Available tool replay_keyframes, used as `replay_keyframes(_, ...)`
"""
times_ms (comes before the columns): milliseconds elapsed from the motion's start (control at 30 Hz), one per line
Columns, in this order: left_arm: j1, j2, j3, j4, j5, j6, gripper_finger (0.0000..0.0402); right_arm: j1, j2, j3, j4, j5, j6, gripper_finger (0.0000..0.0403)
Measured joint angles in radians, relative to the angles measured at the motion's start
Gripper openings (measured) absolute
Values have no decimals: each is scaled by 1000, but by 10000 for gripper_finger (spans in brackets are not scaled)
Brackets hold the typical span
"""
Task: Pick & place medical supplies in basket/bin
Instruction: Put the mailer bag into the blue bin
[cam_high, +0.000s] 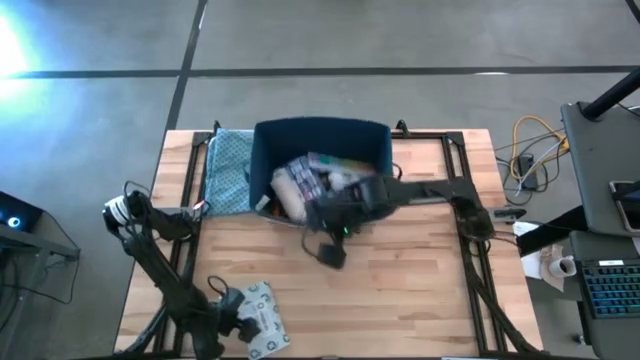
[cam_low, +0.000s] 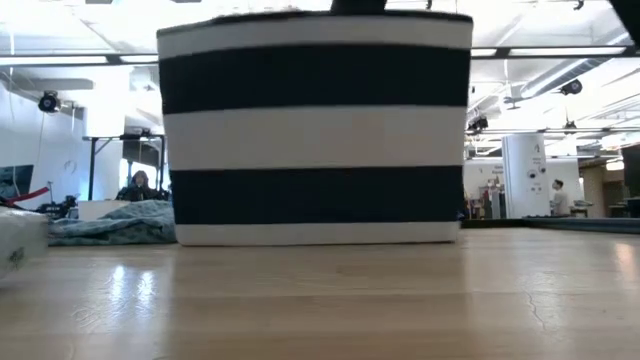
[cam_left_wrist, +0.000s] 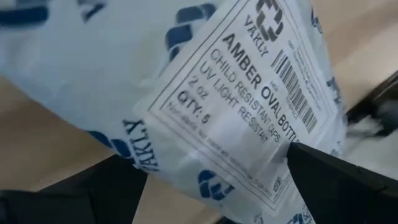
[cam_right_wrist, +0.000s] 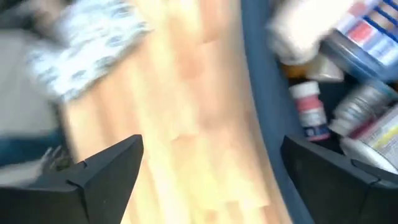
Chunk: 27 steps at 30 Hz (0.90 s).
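On wooden table (cam_high: 400, 290): bin (cam_high: 320, 135); left claw (cam_high: 243, 318) spread over packet (cam_high: 262, 318); right claw (cam_high: 335, 245) spread.

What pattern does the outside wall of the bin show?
Broad horizontal stripes, dark navy and white, on the bin; the low view shows it best.

The only readable print is on the white packet (cam_left_wrist: 205, 106) seen in the left wrist view. Its label carries the brand "VAKLY" beside a cross-shaped logo, then "AMBER OVAL BOTT…", with the end of the word hidden, "CHILD RESISTANT CAPS", "2 oz", "UV LIGHT RESISTANT" and "QTY: 5", next to a barcode. "VAKLY" also repeats in blue over the packet's wrapping
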Motion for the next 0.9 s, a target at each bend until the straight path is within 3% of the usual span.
replay_keyframes(100, 8, -11, -82, 114, -49, 0, 353, 55, -40, -1, 10, 107, -35, 368)
replay_keyframes(233, 8, -14, -131, 159, -88, 7, 352, 116, -116, 0, 15, 395, -67, 368)
replay_keyframes(300, 8, -14, -139, 158, -124, 34, 352, 161, -152, 0, 29, 435, -61, 368)
replay_keyframes(400, 10, -12, -147, 157, -181, 100, 351, 212, -200, 1, 16, 405, 137, 368)
replay_keyframes(533, 26, -7, -156, 147, -234, 179, 351, 234, -204, -18, -53, 122, 658, 368)
replay_keyframes(767, 45, -3, -166, 134, -322, 291, 351, 404, -102, -163, -10, 66, 1029, 368)
replay_keyframes(900, 53, -3, -179, 181, -362, 321, 351, 435, -56, -312, 228, 80, 1174, 368)
